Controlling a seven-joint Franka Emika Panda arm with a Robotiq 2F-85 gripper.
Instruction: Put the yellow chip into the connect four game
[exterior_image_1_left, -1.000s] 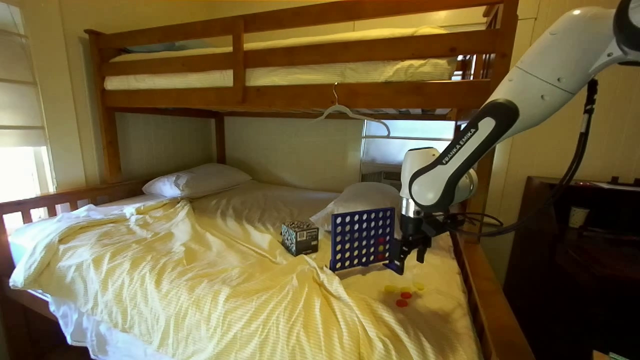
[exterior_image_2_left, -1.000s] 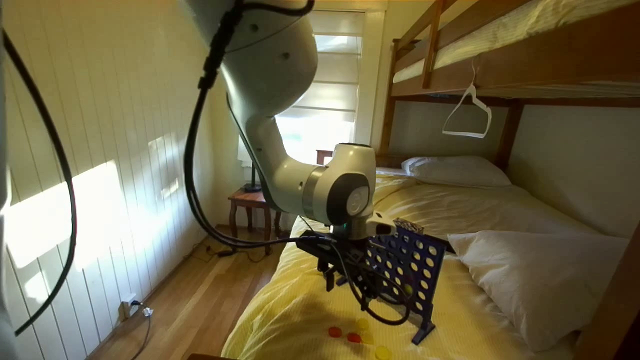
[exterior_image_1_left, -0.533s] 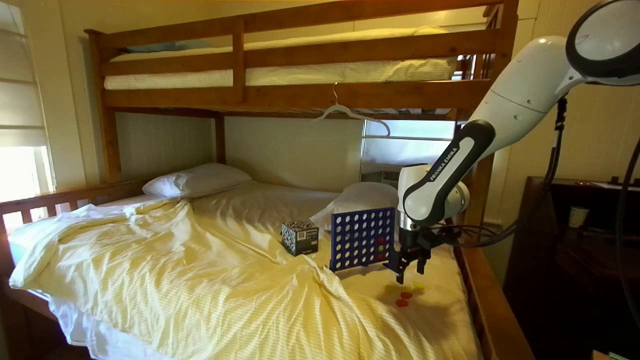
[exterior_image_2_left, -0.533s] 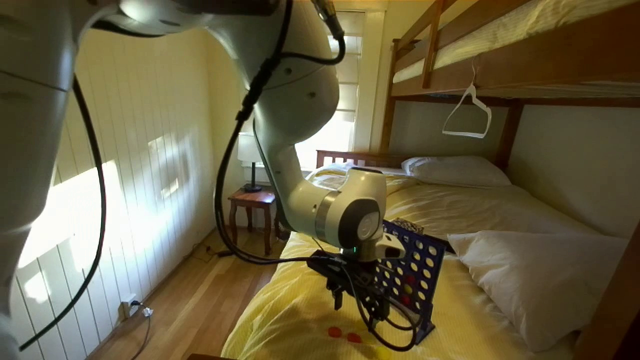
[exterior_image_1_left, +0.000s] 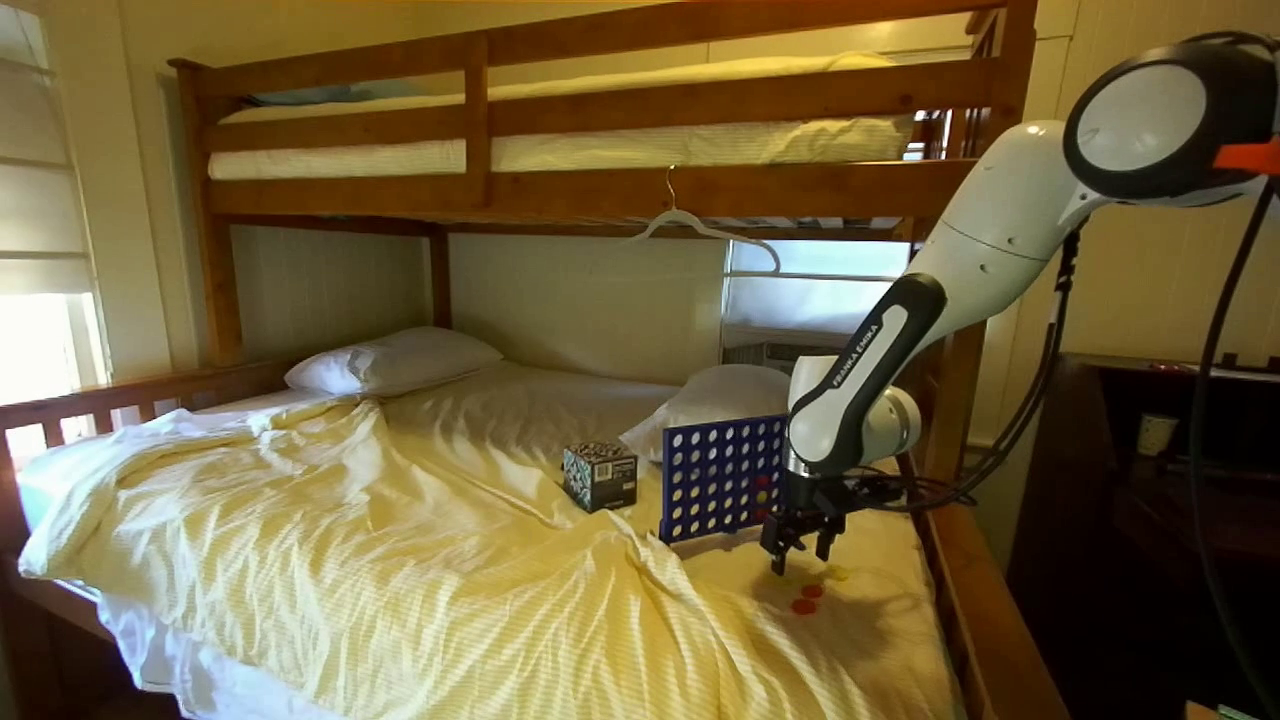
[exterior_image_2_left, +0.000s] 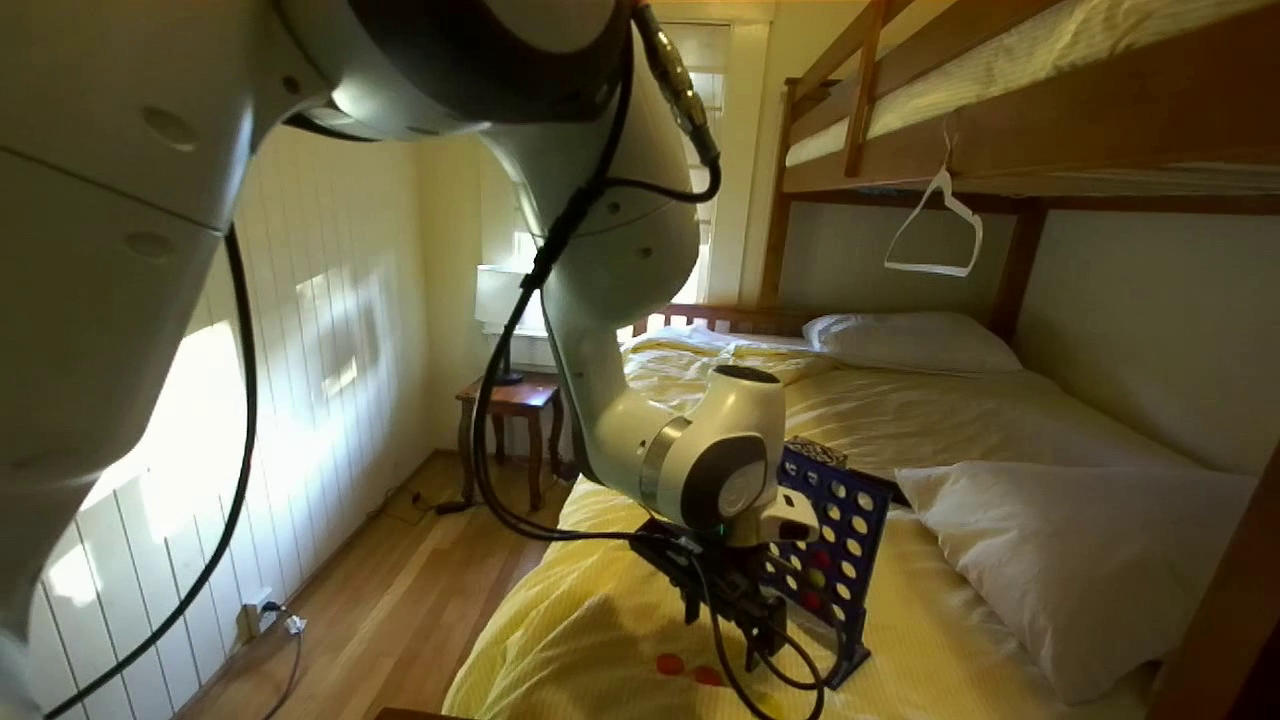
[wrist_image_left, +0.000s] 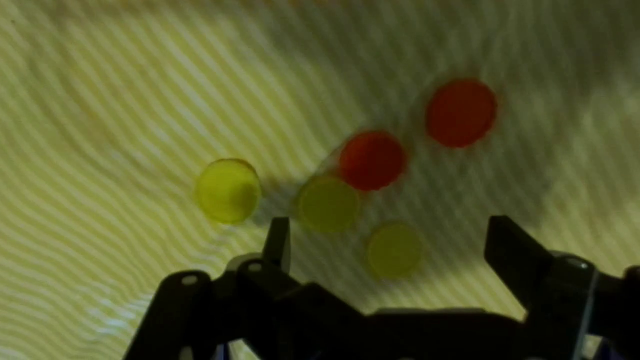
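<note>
Wooden bunk bed (exterior_image_1_left: 600, 195), sunlit wall (exterior_image_2_left: 310, 400)

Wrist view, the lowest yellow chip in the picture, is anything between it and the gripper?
Nothing visible. The gripper hovers over the bedding, jaws parted, and the yellow chip shows whole between them in that view. Another yellow chip and a red chip lie near it; neither covers it.
</note>
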